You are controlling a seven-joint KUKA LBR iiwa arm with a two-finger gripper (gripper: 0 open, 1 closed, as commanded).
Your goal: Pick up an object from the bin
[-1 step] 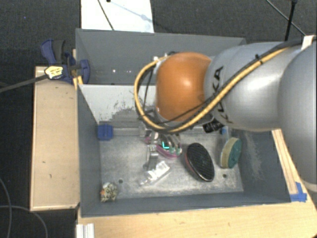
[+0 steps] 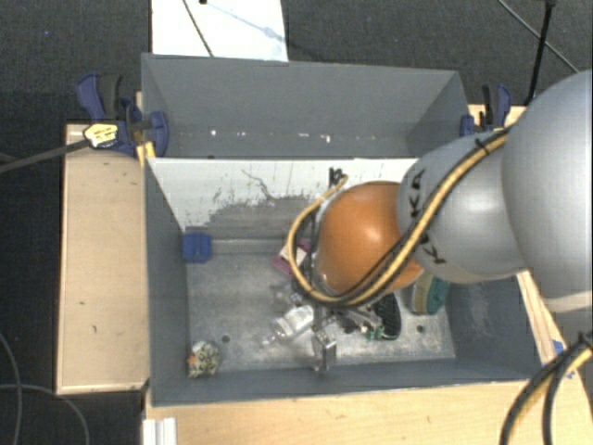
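My gripper (image 2: 321,349) reaches down near the bin's front wall, about the middle, under the arm's orange cover. Right beside it on the left lies a small silvery-white crumpled thing (image 2: 295,323), touching or nearly touching it. To its right a black thing with a green patch (image 2: 384,320) lies partly hidden by the arm. A pink scrap (image 2: 280,263) peeks out behind the cover's left edge. Whether anything sits in the gripper I cannot make out.
A blue block (image 2: 196,247) lies at the left wall. A mottled crumpled ball (image 2: 204,360) rests in the front left corner. A teal and white thing (image 2: 432,296) shows at the right under the arm. The arm covers the bin's right half.
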